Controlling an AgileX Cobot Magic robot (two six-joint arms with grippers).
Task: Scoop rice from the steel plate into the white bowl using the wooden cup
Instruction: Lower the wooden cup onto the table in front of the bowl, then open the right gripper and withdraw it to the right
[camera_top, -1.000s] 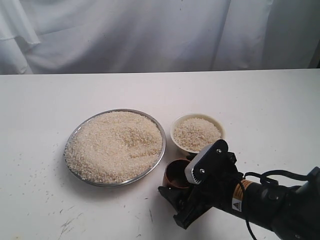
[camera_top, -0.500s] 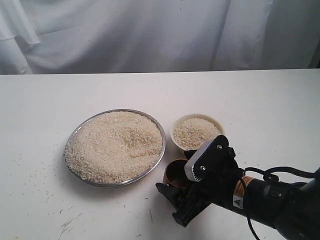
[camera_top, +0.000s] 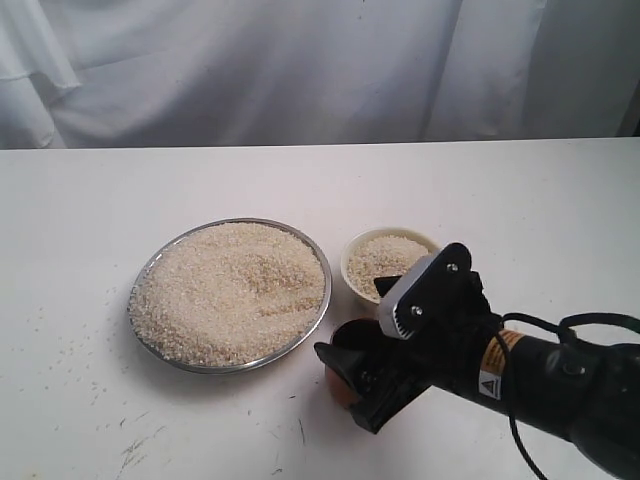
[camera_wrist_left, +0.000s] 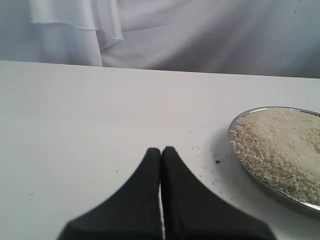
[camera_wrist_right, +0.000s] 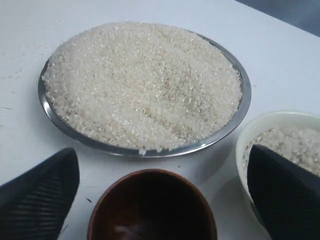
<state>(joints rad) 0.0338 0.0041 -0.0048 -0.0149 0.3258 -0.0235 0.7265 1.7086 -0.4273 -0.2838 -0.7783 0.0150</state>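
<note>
The steel plate (camera_top: 240, 368) lies left of centre, heaped with rice (camera_top: 230, 290). Just to its right stands the white bowl (camera_top: 352, 262), holding rice too. The wooden cup (camera_top: 343, 340) stands in front of the bowl, partly hidden by my right gripper (camera_top: 338, 385). That gripper (camera_wrist_right: 161, 159) is open, with one finger (camera_wrist_right: 45, 190) on each side of the cup (camera_wrist_right: 152, 210) and apart from it. The other finger (camera_wrist_right: 285, 185) overlaps the bowl (camera_wrist_right: 260, 122) in the right wrist view. My left gripper (camera_wrist_left: 161, 150) is shut on nothing, over bare table beside the plate (camera_wrist_left: 232, 131).
Loose grains and dark specks (camera_top: 130, 445) lie scattered on the white table in front of and left of the plate. A white cloth backdrop (camera_top: 300, 70) hangs behind the table's far edge.
My right gripper has shifted a little up in the exterior view, and now covers more of the wooden cup. The plate and bowl have not moved.
</note>
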